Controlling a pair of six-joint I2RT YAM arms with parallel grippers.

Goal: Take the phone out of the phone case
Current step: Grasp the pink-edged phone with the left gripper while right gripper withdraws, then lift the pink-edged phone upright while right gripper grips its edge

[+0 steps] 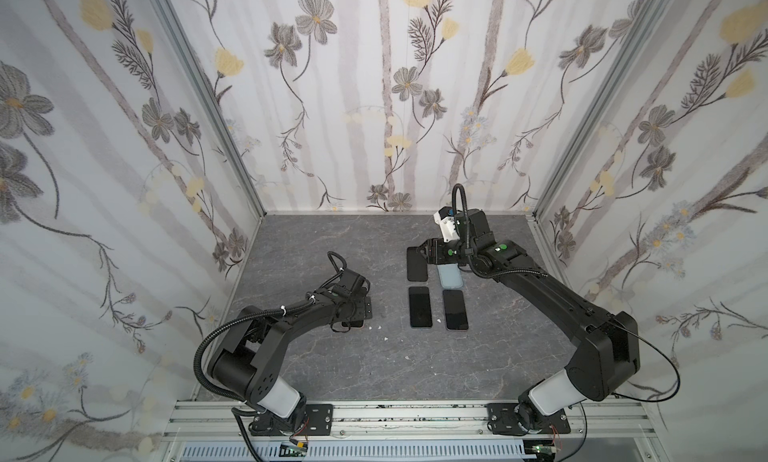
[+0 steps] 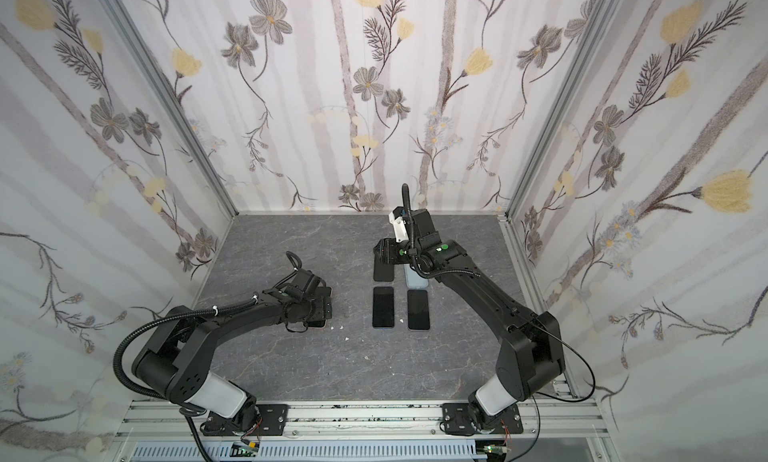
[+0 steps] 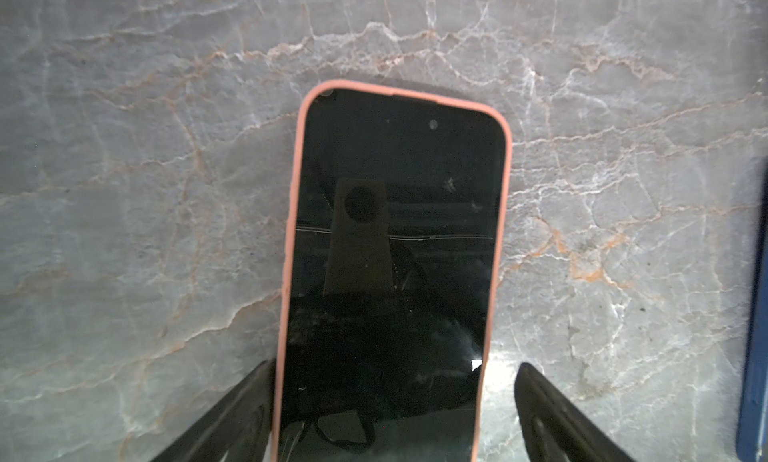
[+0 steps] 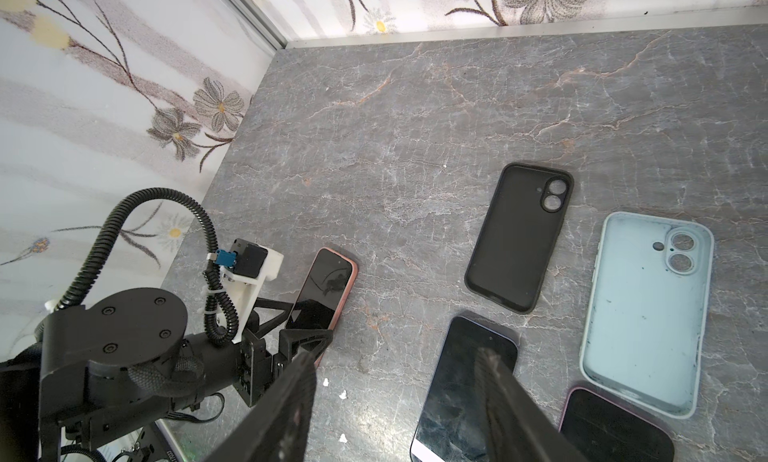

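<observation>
The phone (image 3: 395,231) lies screen up on the marble table in a salmon-pink phone case (image 3: 293,215). My left gripper (image 3: 395,368) straddles its near end and is open. One finger (image 3: 245,402) rests against the case's side; the other (image 3: 544,402) stands off with a gap of bare table. In both top views the left wrist covers most of this phone, and only small dark parts of it show. My right gripper (image 4: 395,381) (image 1: 428,248) hangs open above the back right of the table, holding nothing.
An empty black case (image 1: 417,264) (image 4: 519,240) and an empty light-blue case (image 1: 450,276) (image 4: 648,310) lie at the back right. Two bare phones (image 1: 419,307) (image 1: 455,310) lie in front of them. White crumbs (image 1: 385,338) dot the table. Papered walls close three sides.
</observation>
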